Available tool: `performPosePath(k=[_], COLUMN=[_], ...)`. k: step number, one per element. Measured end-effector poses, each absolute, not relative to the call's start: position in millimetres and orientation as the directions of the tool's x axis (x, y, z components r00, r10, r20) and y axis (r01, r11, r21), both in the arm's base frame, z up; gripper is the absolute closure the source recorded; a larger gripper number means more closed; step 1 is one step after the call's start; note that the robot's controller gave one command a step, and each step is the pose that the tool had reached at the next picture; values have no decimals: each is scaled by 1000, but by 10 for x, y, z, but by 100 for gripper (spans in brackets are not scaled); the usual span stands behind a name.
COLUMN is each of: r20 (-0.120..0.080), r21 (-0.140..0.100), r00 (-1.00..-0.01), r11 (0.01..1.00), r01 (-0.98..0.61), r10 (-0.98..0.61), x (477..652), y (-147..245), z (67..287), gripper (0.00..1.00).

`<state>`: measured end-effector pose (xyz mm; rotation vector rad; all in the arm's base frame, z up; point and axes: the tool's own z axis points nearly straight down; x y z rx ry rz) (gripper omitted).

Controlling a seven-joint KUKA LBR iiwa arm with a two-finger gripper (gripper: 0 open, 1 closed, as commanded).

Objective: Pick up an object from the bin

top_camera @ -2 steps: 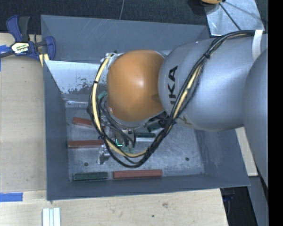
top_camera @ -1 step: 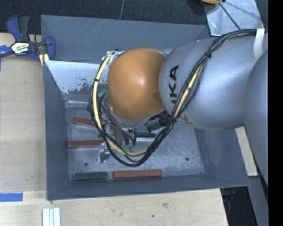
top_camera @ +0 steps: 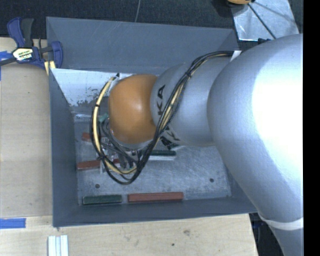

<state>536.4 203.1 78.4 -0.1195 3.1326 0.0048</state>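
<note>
Stick of red-brown colour (top_camera: pixel 88 165), short and flat, lies on the floor of the bin (top_camera: pixel 61 159) in its left part. Its right end is just beside the end effector (top_camera: pixel 113 157), and we cannot tell if they touch. The end effector is low over the floor, under the orange cover (top_camera: pixel 130 108) of the wrist. We cannot tell whether it is wide or narrow, or whether it holds something. A thin dark green stick (top_camera: pixel 164 154) lies on its other side, partly under the arm (top_camera: pixel 229 105). Black and yellow cables (top_camera: pixel 122 176) hang in a loop below the cover. Along the lower wall lie a dark green bar (top_camera: pixel 101 199) and, to its right, a longer red-brown bar (top_camera: pixel 156 197), well apart from the end effector.
</note>
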Motion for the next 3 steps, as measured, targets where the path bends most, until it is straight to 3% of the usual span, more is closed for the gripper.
performPosePath(k=[1, 2, 3], r20=[-7, 7, -2], r21=[3, -1, 1], r00=[-997, -997, -998], r11=[997, 997, 998], r01=[-76, -79, -63], r10=[-76, -79, -63], x=[5364, 5332, 5512], y=[2031, 1958, 2273], z=[784, 1100, 2279], gripper=[100, 100, 100])
